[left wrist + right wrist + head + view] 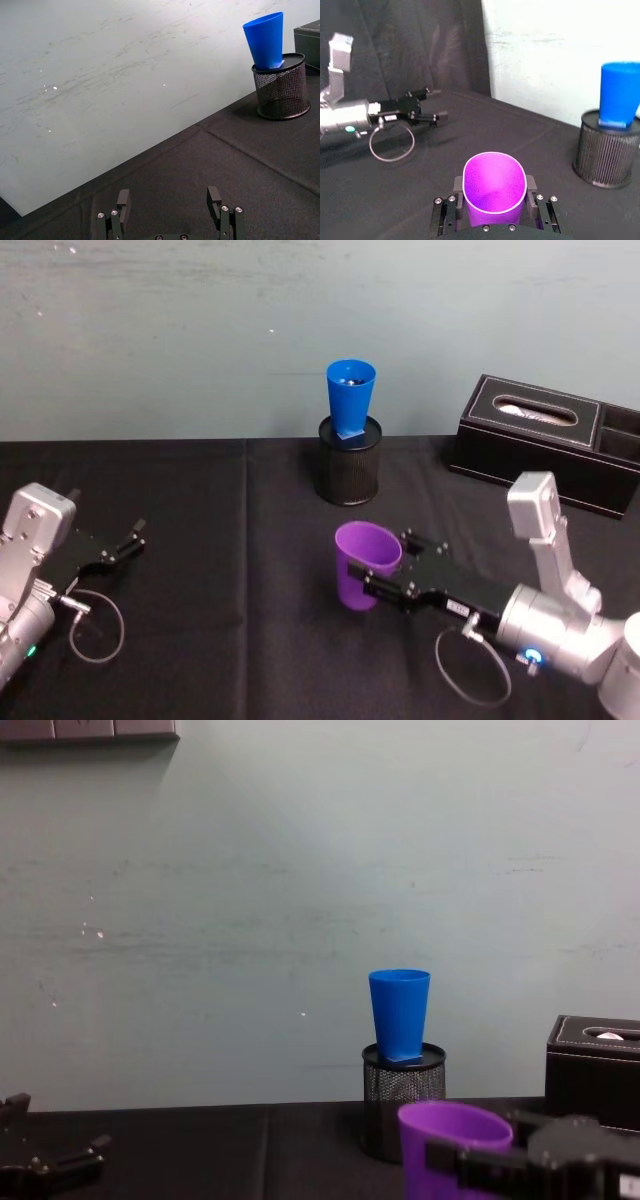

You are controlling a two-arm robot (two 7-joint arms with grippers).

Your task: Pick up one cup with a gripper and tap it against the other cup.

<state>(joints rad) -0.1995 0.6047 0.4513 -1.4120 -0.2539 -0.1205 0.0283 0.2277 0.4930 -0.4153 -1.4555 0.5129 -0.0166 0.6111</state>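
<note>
the right gripper (395,575) has its fingers clamped on the purple cup (360,565), one on each side of the wall just below the rim, toward the near edge of the worktop (220,530) and a little right of its middle. the cup is upright, mouth open upward, and whether its base is clear of the black cloth cannot be told. the blue cup (350,395) is well apart from it, at the middle of the far edge, perched with its base on the flat closed top of the mesh pen holder (350,475) (so it stands a good deal higher than the purple one, as the chest view makes plain). a black box (540,440) sits by the far right corner, near the holder. the left gripper (128,538) lies idle by the near left corner, fingers apart and holding nothing. the grasp looks done, and carrying the cup toward the blue one looks like the step in hand. the likely trouble is the perch: the blue cup seems light, tall and loosely seated, so a tap with much push behind it would probably tip it off or shift the holder. coming in too low would strike the mesh instead. the purple rim looks slightly squeezed to an oval in the right wrist view, so the thin wall may flex and slip in the fingers on contact.
</note>
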